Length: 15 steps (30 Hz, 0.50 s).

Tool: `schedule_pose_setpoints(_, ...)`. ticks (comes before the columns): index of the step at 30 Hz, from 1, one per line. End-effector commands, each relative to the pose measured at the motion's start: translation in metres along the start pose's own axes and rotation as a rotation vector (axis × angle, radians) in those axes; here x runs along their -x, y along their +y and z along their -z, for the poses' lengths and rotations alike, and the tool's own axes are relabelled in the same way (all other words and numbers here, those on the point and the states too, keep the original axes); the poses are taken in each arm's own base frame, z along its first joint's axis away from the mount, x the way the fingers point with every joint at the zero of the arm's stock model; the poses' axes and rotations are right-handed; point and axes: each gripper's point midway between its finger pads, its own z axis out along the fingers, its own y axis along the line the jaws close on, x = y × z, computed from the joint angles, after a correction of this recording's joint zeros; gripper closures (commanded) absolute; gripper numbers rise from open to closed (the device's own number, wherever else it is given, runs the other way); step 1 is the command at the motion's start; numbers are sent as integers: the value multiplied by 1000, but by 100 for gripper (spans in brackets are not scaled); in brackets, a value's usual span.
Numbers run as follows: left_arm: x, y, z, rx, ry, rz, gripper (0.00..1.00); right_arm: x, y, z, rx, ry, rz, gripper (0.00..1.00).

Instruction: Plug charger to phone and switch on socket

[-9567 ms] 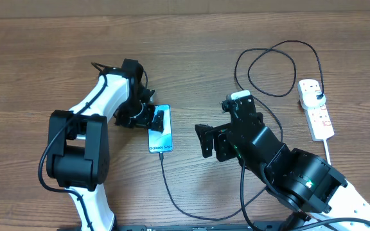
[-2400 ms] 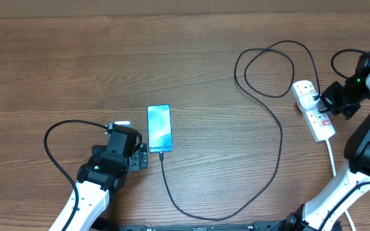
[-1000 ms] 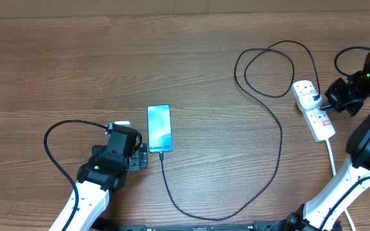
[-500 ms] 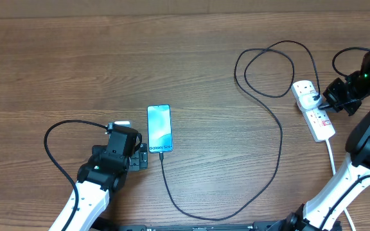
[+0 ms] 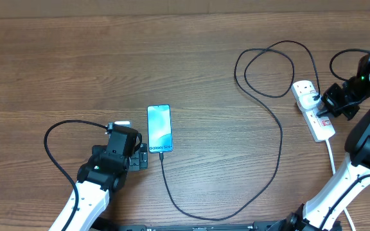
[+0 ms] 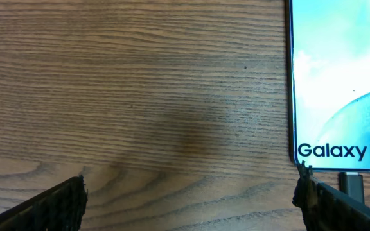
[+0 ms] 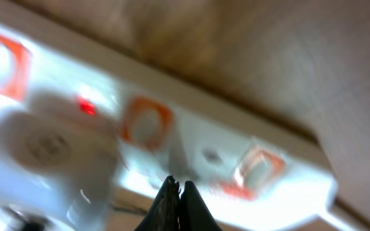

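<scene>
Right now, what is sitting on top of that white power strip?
A white plug sits in the far end of the power strip; red-framed switches line its top. The shut right gripper points at its middle, hiding whatever lies under its tips.

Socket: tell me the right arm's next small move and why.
Probably press the shut right gripper onto the nearest switch: the charger already sits in the phone, and the gripper is right over the socket. A red light glows, though, so it may be on already.
</scene>
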Motion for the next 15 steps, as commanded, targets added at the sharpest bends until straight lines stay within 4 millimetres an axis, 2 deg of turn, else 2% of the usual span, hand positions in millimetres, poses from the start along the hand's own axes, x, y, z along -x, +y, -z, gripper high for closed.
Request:
schedule_pose_setpoints(1, -2, -1, -2, 2, 7, 5, 0, 9, -11, 63, -55, -169, -12, 96)
schedule_pose_setpoints(2, -2, -1, -2, 2, 6, 5, 0, 7, -14, 72, -64, -188, -19, 96)
schedule_pose_setpoints(5, -2, -1, -2, 2, 6, 5, 1, -10, -27, 130, -94, -339, -65, 96)
schedule_pose_setpoints(8, -2, -1, -2, 2, 7, 5, 0, -38, -16, 189, 10, -523, -37, 96)
schedule_pose_setpoints(10, -2, -1, -2, 2, 7, 5, 0, -61, 1, 227, 137, -642, 15, 96)
schedule_pose_setpoints(13, -2, -1, -2, 2, 7, 5, 0, -102, 42, 292, 397, -838, 166, 96)
schedule_pose_setpoints(15, -2, -1, -2, 2, 6, 5, 0, -139, 74, 342, 597, -973, 335, 96)
